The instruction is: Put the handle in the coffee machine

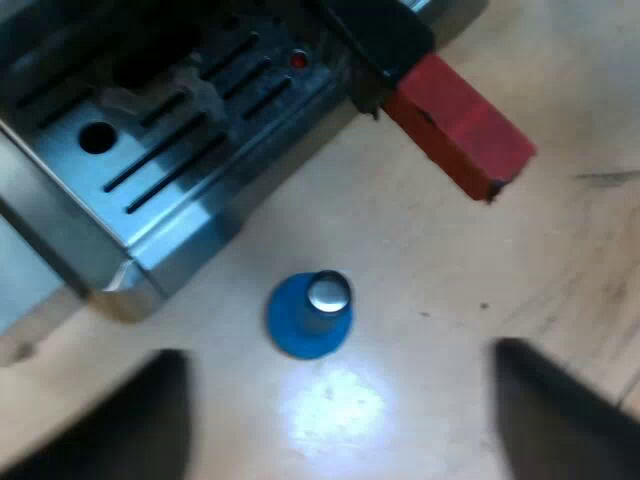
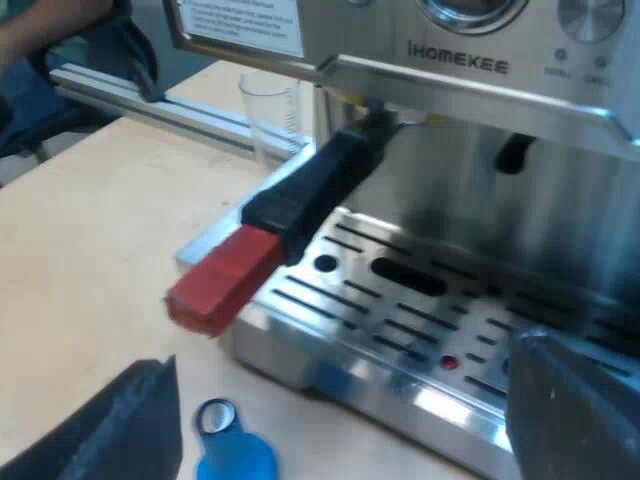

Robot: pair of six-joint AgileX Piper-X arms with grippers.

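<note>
The holder's dark handle (image 2: 310, 195) reaches out from under the espresso machine's front panel (image 2: 470, 70). Its red end (image 2: 225, 280) hangs over the table past the drip tray (image 2: 420, 320). From above, the same red end (image 1: 460, 125) juts beyond the drip tray (image 1: 150, 170). No gripper touches the handle. My left gripper (image 1: 335, 425) hovers open above the table, close to a blue tamper (image 1: 310, 315) standing upright by the tray's corner. My right gripper (image 2: 345, 425) is open, low before the tray, with nothing between its fingers.
A measuring glass (image 2: 270, 115) stands beside the machine, behind the handle. The blue tamper (image 2: 230, 450) sits on the wooden table near the tray's edge. A metal rail (image 2: 150, 100) runs along the table's far edge, and a person's arm (image 2: 50, 30) shows beyond it.
</note>
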